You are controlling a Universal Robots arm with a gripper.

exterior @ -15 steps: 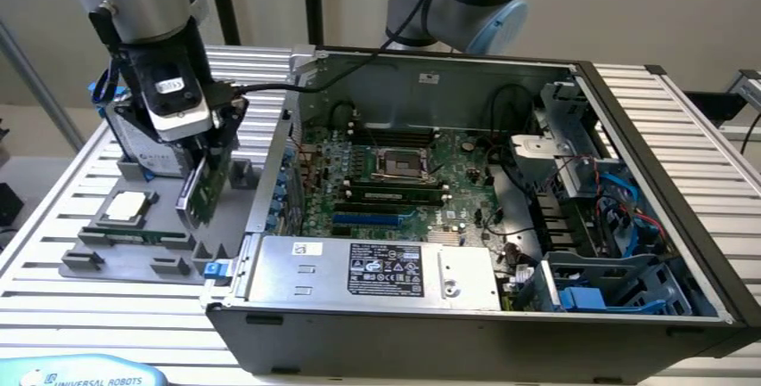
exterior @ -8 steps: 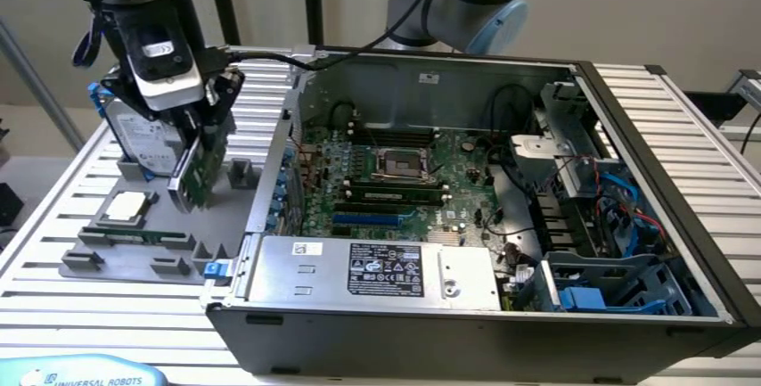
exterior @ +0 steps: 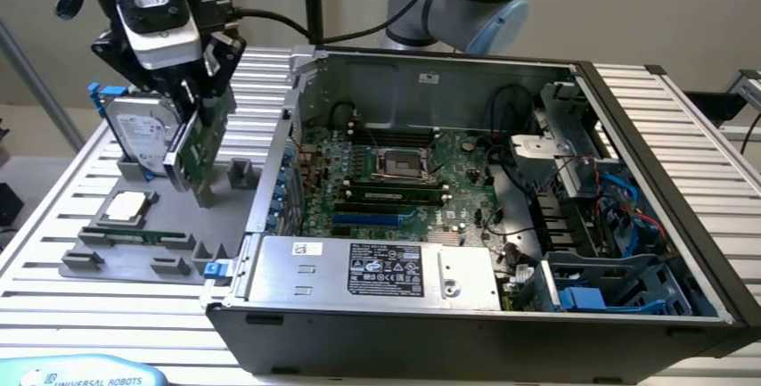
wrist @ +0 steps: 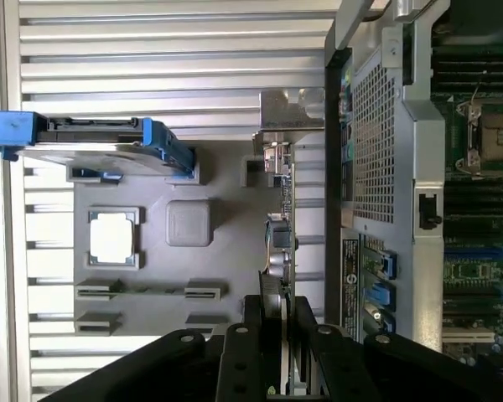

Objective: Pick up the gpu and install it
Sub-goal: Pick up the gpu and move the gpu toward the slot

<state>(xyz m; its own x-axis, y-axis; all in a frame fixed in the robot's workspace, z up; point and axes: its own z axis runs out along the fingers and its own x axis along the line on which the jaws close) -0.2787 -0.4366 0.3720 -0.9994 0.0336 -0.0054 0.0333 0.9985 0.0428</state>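
Observation:
My gripper (exterior: 202, 92) hangs over the exterior view's left side of the table, shut on the top edge of the gpu (exterior: 205, 141). The card is a thin green board held on edge and slightly tilted. Its lower edge is in the air, clear of the slots of the grey parts holder (exterior: 226, 212). In the wrist view the black fingers (wrist: 251, 335) of the gripper (wrist: 277, 327) pinch the gpu (wrist: 280, 226), seen edge-on, beside the open computer case (wrist: 386, 167). The case's motherboard (exterior: 393, 168) lies exposed, with a blue slot (exterior: 374, 219).
On the holder stand a silver hard drive with blue brackets (exterior: 141, 132), a processor chip (exterior: 125, 208) and a narrow memory stick (exterior: 137, 234). The case wall (exterior: 285, 145) rises just to the card's right. A power supply (exterior: 369, 270), cables and drive bays (exterior: 594, 217) fill the case.

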